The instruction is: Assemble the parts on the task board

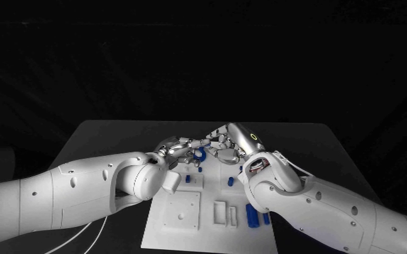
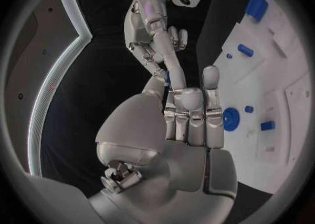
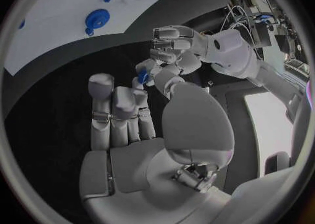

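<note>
in the head view we see two white arms meeting at the centre of the frame, above the far end of the white task board (image 1: 182, 219), which lies on a black table (image 1: 102, 136). the left hand (image 1: 176, 148) and the right hand (image 1: 227, 142) touch fingertip to fingertip there, and their fingers hide much of what passes between them. in the right wrist view we make out a small blue part (image 3: 142, 76) pinched at the fingertips where the two hands meet; we cannot tell for sure which hand grips it, or whether both do. the right hand's other fingers stand upright, pressed side by side. in the left wrist view the left hand's fingers also stand close together, with a sliver of blue just behind them.

on the board, a blue ring-shaped part (image 1: 199, 154) sits near the far end, partly covered by the hands. a short blue peg (image 1: 230, 180) stands mid-board, and a longer blue piece (image 1: 252, 215) lies toward the lower right, partly cut off by the right arm. the room behind the table is dark.
</note>
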{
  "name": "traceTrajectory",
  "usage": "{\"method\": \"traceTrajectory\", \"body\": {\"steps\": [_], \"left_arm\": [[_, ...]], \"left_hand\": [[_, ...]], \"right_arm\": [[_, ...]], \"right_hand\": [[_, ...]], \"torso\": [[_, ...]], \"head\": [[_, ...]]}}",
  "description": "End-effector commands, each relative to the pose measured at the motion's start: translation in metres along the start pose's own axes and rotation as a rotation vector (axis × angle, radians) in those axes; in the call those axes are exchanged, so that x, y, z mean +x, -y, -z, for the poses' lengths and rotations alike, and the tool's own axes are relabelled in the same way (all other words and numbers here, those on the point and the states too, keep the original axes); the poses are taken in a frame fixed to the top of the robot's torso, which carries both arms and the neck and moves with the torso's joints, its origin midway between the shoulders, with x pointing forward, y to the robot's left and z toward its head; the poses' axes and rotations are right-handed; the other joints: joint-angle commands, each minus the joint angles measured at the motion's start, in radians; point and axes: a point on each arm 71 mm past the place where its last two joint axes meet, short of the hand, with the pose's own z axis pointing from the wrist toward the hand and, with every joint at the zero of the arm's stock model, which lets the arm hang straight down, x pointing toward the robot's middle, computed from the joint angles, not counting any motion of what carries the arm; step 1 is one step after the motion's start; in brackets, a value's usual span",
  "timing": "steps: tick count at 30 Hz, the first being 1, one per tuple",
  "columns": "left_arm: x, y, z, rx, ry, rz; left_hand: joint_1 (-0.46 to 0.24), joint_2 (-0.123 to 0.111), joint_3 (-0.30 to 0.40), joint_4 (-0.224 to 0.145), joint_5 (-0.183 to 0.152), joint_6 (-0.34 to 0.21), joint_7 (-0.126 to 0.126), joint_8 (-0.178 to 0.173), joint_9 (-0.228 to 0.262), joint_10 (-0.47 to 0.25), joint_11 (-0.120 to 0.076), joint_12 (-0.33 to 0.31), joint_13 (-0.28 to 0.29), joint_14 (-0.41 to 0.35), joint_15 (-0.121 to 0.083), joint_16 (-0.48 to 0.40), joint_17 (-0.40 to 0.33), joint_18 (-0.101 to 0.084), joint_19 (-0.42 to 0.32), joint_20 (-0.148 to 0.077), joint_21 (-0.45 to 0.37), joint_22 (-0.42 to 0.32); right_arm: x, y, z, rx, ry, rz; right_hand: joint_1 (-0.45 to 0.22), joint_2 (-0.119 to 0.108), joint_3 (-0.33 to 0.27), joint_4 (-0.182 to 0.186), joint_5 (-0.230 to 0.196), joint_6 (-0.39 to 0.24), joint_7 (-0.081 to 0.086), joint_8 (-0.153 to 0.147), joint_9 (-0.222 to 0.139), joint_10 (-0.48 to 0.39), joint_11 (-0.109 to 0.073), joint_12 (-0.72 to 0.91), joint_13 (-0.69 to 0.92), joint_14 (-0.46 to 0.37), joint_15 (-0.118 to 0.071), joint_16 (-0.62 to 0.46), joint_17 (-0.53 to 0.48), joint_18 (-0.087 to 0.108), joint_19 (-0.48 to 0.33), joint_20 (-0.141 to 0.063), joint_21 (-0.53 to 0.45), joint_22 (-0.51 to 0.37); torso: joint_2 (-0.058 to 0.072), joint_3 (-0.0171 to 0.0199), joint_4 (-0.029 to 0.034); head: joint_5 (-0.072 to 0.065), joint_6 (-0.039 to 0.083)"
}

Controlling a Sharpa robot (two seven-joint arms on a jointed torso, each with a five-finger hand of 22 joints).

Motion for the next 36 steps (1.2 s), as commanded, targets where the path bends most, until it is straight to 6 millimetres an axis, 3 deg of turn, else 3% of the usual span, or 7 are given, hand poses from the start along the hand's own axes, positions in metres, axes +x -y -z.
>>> {"method": "traceTrajectory", "body": {"steps": [1, 13, 25, 31, 34, 35, 36], "left_arm": [[-0.0025, -0.0006, 0.0001, -0.005, 0.004, 0.002], [-0.0034, -0.001, 0.0001, -0.01, -0.001, 0.002], [-0.0036, -0.0012, 0.0003, -0.012, -0.011, 0.004], [-0.0038, -0.0011, 0.0004, -0.011, -0.012, 0.005], [-0.0038, -0.0009, 0.0005, -0.007, -0.01, 0.004], [-0.0038, -0.0009, 0.0005, -0.007, -0.01, 0.004], [-0.0038, -0.0008, 0.0005, -0.006, -0.009, 0.004]], "left_hand": [[0.001, 0.007, 0.064, -0.072, 0.016, 0.014, -0.006, 0.007, 0.003, 0.001, -0.001, -0.007, -0.002, 0.003, -0.001, -0.007, 0.002, -0.01, -0.007, -0.002, 0.005, 0.019], [-0.004, 0.003, 0.067, -0.082, 0.029, 0.016, -0.006, 0.007, 0.004, -0.002, 0.0, -0.012, -0.005, 0.002, -0.001, -0.009, 0.004, -0.01, -0.01, -0.002, 0.008, 0.019], [-0.026, 0.005, 0.073, -0.087, 0.053, 0.01, -0.005, 0.007, 0.003, -0.005, 0.001, -0.023, -0.011, 0.001, 0.001, -0.011, 0.007, -0.009, -0.013, 0.0, 0.011, 0.019], [-0.042, 0.005, 0.087, -0.099, 0.062, 0.008, -0.004, 0.007, 0.003, -0.006, 0.002, -0.024, -0.012, 0.001, 0.001, -0.012, 0.009, -0.008, -0.015, 0.001, 0.013, 0.018], [-0.046, 0.007, 0.096, -0.105, 0.065, 0.011, -0.004, 0.007, 0.003, -0.006, 0.002, -0.024, -0.013, 0.001, 0.001, -0.013, 0.009, -0.008, -0.016, 0.001, 0.013, 0.019], [-0.048, 0.007, 0.099, -0.107, 0.065, 0.011, -0.004, 0.007, 0.003, -0.006, 0.002, -0.024, -0.013, 0.001, 0.001, -0.013, 0.009, -0.007, -0.016, 0.001, 0.014, 0.019], [-0.049, 0.008, 0.101, -0.108, 0.064, 0.011, -0.004, 0.007, 0.003, -0.006, 0.002, -0.024, -0.013, 0.001, 0.001, -0.012, 0.01, -0.007, -0.016, 0.001, 0.014, 0.019]], "right_arm": [[-0.0024, 0.0004, 0.0003, -0.015, 0.015, -0.007], [0.0012, 0.0021, 0.0012, -0.027, -0.048, -0.027], [0.0053, 0.0044, 0.0019, -0.035, -0.119, -0.025], [0.0063, 0.0062, 0.0022, -0.035, -0.139, -0.021], [0.0039, 0.0079, 0.002, -0.024, -0.11, -0.032], [0.0033, 0.0083, 0.002, -0.02, -0.103, -0.035], [0.0019, 0.0092, 0.002, -0.014, -0.086, -0.039]], "right_hand": [[0.007, 0.018, 0.023, 0.008, 0.006, 0.004, -0.002, 0.007, 0.006, -0.008, -0.001, -0.007, -0.003, -0.002, -0.003, -0.006, 0.0, -0.013, 0.013, -0.003, -0.001, 0.077], [-0.013, 0.043, 0.147, -0.029, 0.005, -0.04, 0.018, 0.006, -0.003, -0.051, 0.012, -0.015, 0.0, -0.02, 0.008, -0.017, 0.003, 0.002, -0.011, 0.008, -0.026, 0.073], [-0.039, 0.083, 0.186, -0.05, 0.006, -0.074, 0.028, 0.005, -0.006, -0.092, 0.022, -0.015, -0.007, -0.041, 0.018, -0.014, 0.01, 0.01, -0.035, 0.017, -0.039, 0.067], [-0.064, 0.108, 0.235, -0.031, 0.006, -0.14, 0.009, 0.004, -0.007, -0.12, -0.002, -0.013, -0.014, -0.056, 0.006, -0.011, 0.012, 0.008, -0.048, 0.013, -0.044, 0.064], [-0.065, 0.069, 0.262, -0.049, 0.008, -0.168, 0.011, 0.005, -0.007, -0.112, -0.006, -0.007, -0.015, -0.052, 0.001, -0.008, 0.01, 0.004, -0.044, 0.005, -0.028, 0.067], [-0.071, 0.044, 0.252, -0.053, 0.01, -0.181, 0.019, 0.004, -0.007, -0.105, -0.002, -0.004, -0.018, -0.049, 0.003, -0.007, 0.008, 0.004, -0.042, 0.006, -0.025, 0.066], [-0.088, -0.002, 0.182, -0.048, 0.017, -0.201, 0.039, 0.006, -0.006, -0.092, 0.019, 0.002, -0.021, -0.043, 0.013, -0.006, 0.004, 0.004, -0.038, 0.011, -0.022, 0.064]], "torso": [[0.0, -0.0005, 0.0], [0.0, -0.0011, 0.0003], [0.0, -0.0011, 0.0002], [0.0, -0.0006, 0.0003], [0.0, -0.0006, 0.0001], [0.0, -0.0007, 0.0001], [0.0, -0.0007, 0.0]], "head": [[-0.001, -0.001], [0.001, -0.002], [0.002, -0.006], [0.003, -0.006], [0.004, -0.005], [0.004, -0.005], [0.005, -0.005]]}}
